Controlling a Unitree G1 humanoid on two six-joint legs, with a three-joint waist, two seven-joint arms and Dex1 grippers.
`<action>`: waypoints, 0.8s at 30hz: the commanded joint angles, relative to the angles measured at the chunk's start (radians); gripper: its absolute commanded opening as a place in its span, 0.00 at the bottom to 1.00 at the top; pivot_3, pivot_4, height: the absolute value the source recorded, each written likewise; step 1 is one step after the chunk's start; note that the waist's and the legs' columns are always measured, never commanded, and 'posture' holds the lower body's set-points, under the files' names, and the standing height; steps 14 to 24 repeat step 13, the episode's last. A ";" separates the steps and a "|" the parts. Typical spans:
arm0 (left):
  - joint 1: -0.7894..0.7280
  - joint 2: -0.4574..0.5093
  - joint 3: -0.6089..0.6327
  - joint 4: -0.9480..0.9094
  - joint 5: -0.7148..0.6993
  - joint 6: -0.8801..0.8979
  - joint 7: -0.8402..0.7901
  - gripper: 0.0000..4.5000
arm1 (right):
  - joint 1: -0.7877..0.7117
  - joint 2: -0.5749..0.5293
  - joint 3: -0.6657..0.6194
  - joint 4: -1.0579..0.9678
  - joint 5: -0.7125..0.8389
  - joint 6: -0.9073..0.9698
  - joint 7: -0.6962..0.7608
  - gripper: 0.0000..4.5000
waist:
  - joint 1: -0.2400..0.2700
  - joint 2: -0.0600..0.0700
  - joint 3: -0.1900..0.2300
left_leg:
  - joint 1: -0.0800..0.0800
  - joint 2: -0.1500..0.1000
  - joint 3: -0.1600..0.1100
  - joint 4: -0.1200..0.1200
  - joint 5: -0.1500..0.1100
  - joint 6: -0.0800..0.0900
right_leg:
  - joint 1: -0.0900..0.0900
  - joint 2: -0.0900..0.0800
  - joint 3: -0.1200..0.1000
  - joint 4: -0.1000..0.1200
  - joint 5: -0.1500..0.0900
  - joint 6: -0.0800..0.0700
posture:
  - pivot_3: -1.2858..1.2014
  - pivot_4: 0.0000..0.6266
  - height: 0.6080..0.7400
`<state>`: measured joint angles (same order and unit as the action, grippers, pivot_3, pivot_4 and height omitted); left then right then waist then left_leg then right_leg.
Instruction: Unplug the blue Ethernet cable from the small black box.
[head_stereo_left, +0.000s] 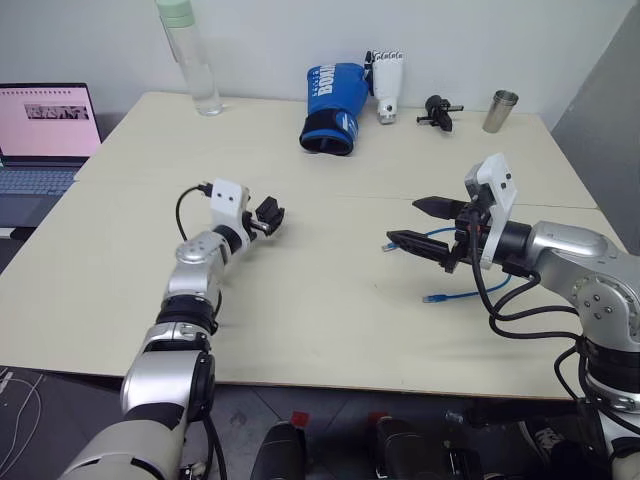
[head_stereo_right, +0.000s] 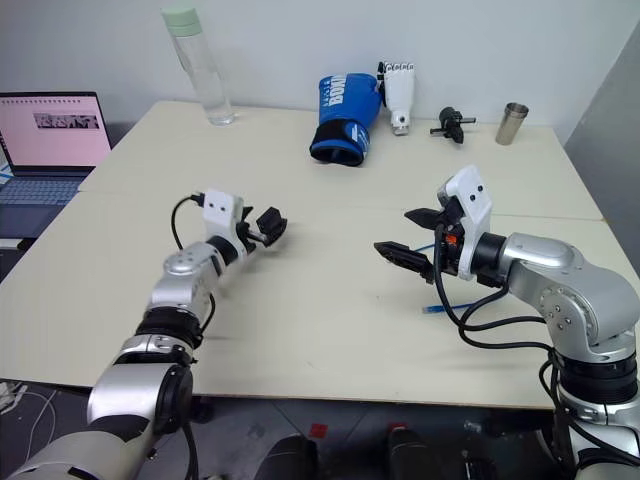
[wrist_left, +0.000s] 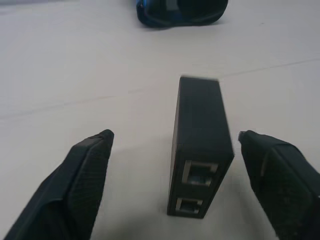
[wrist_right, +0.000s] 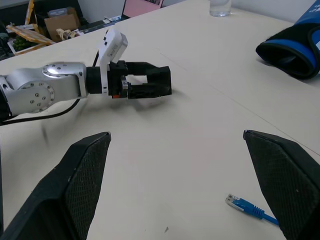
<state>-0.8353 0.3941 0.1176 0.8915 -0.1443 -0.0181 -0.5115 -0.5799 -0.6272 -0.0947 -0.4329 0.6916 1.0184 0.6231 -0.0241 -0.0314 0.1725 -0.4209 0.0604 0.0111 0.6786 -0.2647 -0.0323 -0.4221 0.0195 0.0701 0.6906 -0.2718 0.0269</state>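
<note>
- The small black box (wrist_left: 200, 150) is in mid-air above the pale surface (head_stereo_left: 330, 310), between the spread jaws of the left gripper (head_stereo_left: 268, 217); neither finger touches it in the left wrist view.
- Two empty sockets, one above the other, show on the box's near end face; no plug sits in either, and no writing can be read on its plain sides.
- The blue Ethernet cable (head_stereo_left: 470, 292) lies loose on the surface on the robot's right, under and just beyond the right gripper (head_stereo_left: 415, 225). It is well apart from the box.
- One translucent plug end lies at (head_stereo_left: 432, 298); the right wrist view shows a plug end (wrist_right: 235, 201) flat on the surface between that gripper's fingers and below them.
- The right gripper hovers above the surface with its jaws spread wide and nothing between them; it points toward the left arm.
- At the far edge of the surface lies a blue boxing glove (head_stereo_left: 332, 107) with white lettering, only partly readable; it starts "BO".
- Beside the glove lies a small white robotic hand (head_stereo_left: 386, 85), then a black knobbed gadget (head_stereo_left: 437, 111) and a metal cup (head_stereo_left: 500, 110).
- A clear bottle with a pale green cap (head_stereo_left: 192, 55) stands at the far left corner.
- An open laptop (head_stereo_left: 45, 135) with a pink screen sits off to the left; its text is too small to read.
</note>
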 joint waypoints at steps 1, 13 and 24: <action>-0.031 0.106 0.025 -0.194 -0.063 0.208 -0.107 0.99 | -0.025 -0.053 -0.094 -0.048 0.098 0.085 0.001 1.00 | -0.002 0.000 0.000 | 0.000 0.000 0.000 0.000 0.000 0.000 | 0.000 0.000 0.000 0.000 0.000 0.000 | 0.52 0.24 1.00; 0.115 0.583 -0.067 -0.493 -0.144 0.445 -0.804 0.99 | 0.181 -0.367 -0.256 -0.032 0.189 0.149 0.165 1.00 | -0.004 0.004 -0.001 | 0.003 0.001 0.000 -0.002 0.000 0.000 | 0.002 0.001 -0.001 0.000 -0.003 -0.003 | 0.52 0.24 1.00; 0.115 0.583 -0.067 -0.493 -0.144 0.445 -0.804 0.99 | 0.181 -0.367 -0.256 -0.032 0.189 0.149 0.165 1.00 | -0.004 0.004 -0.001 | 0.003 0.001 0.000 -0.002 0.000 0.000 | 0.002 0.001 -0.001 0.000 -0.003 -0.003 | 0.52 0.24 1.00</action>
